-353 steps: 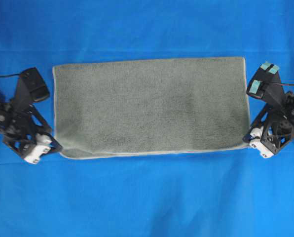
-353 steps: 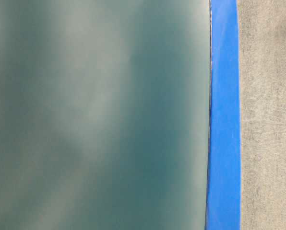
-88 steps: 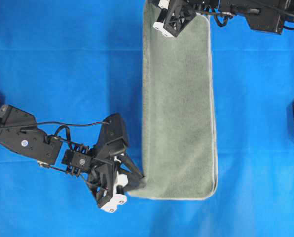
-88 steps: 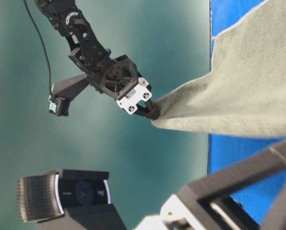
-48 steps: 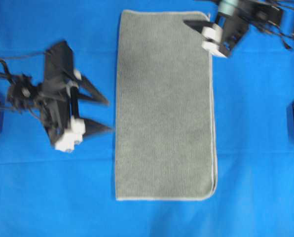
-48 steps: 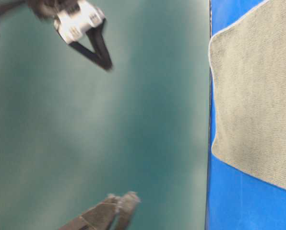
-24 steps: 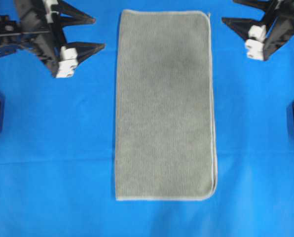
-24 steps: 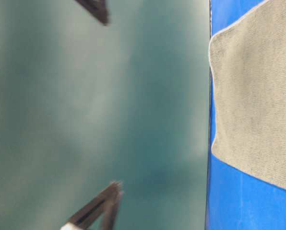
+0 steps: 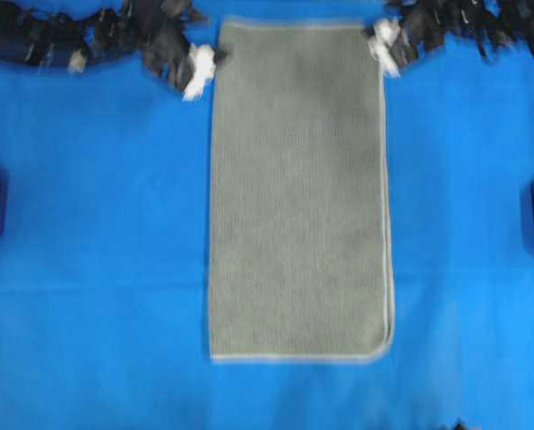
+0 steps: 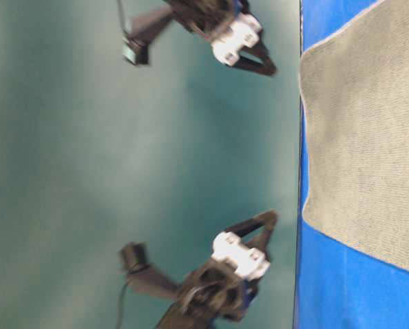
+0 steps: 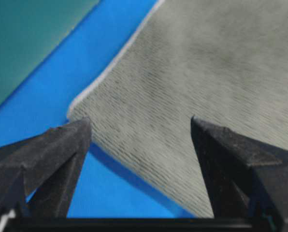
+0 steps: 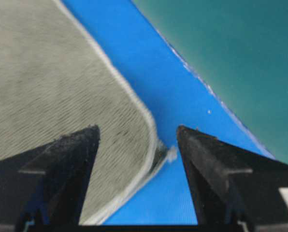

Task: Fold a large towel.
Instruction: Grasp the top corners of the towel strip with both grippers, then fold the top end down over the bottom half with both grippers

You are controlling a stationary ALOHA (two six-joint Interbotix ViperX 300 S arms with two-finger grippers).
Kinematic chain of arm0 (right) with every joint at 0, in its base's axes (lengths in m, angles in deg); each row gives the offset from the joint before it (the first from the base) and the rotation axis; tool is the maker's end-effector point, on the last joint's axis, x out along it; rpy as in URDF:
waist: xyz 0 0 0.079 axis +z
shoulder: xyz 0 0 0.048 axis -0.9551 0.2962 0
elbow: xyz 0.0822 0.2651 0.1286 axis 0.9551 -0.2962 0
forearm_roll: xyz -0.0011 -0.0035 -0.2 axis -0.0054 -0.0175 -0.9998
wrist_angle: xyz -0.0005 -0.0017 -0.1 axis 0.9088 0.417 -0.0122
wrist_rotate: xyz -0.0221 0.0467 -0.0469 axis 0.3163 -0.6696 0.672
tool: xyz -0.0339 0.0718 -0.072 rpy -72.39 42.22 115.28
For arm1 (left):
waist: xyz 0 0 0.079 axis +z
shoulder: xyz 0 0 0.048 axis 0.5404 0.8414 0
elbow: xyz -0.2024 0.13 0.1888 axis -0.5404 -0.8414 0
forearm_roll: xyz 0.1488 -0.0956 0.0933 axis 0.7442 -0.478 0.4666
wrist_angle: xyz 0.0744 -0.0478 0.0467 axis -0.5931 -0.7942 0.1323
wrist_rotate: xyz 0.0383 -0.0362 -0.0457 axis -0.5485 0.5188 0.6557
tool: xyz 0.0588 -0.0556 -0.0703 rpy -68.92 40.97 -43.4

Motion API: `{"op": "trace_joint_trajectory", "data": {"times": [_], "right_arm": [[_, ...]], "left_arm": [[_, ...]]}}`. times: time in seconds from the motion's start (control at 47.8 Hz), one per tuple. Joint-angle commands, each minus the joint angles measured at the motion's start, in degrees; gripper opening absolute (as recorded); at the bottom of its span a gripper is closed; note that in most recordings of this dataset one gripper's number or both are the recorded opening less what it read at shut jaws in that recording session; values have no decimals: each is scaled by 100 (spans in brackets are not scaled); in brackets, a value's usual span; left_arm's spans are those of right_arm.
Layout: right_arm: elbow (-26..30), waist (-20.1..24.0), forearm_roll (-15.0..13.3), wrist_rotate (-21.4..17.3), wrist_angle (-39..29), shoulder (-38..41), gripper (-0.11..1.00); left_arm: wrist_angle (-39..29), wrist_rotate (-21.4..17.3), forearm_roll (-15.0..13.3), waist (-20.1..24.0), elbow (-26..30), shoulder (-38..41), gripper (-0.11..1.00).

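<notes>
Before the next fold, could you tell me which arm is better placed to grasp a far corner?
Neither clearly: the left gripper and right gripper each stand open, framing one far corner of the grey-green terry towel.

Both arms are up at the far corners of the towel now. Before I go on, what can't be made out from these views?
- Overhead: the left gripper and right gripper are motion-blurred, so contact with the towel cannot be judged.
- Table-level: the frame edge cuts off most of the towel.
- Wrist views: each shows only one towel corner between open jaws; whether the fingertips touch the blue cloth is unclear.
</notes>
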Motion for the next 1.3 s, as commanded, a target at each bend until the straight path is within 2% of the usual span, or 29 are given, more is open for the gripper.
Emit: {"op": "trace_joint_trajectory", "data": {"times": [0.0,0.314,0.397,0.481,0.544,0.711,0.753,0.92,1.088,1.276], "right_arm": [[281,-79,-26,9,70,325,65],[387,-193,-35,9,290,923,65],[387,-185,-35,9,281,1055,65],[378,-193,-35,9,281,1107,61],[352,-185,-35,9,308,1099,51],[334,-185,-35,0,290,1055,6],[334,-176,-35,9,281,1011,4],[325,-202,-44,18,229,563,4],[387,-334,-44,26,176,18,4],[404,-290,-44,35,-325,-721,4]], "left_arm": [[123,0,-9,62,325,246,78],[193,0,-26,211,844,1213,74],[185,0,-18,211,905,1362,66],[149,18,-26,202,940,1450,51],[123,26,-26,202,949,1450,38],[-114,35,-35,202,993,1345,10],[-220,26,-35,202,1011,1274,6],[-703,-97,-26,290,1046,729,5],[-782,-158,-18,580,1055,149,5],[-1081,-457,-18,554,976,-457,5]]}}
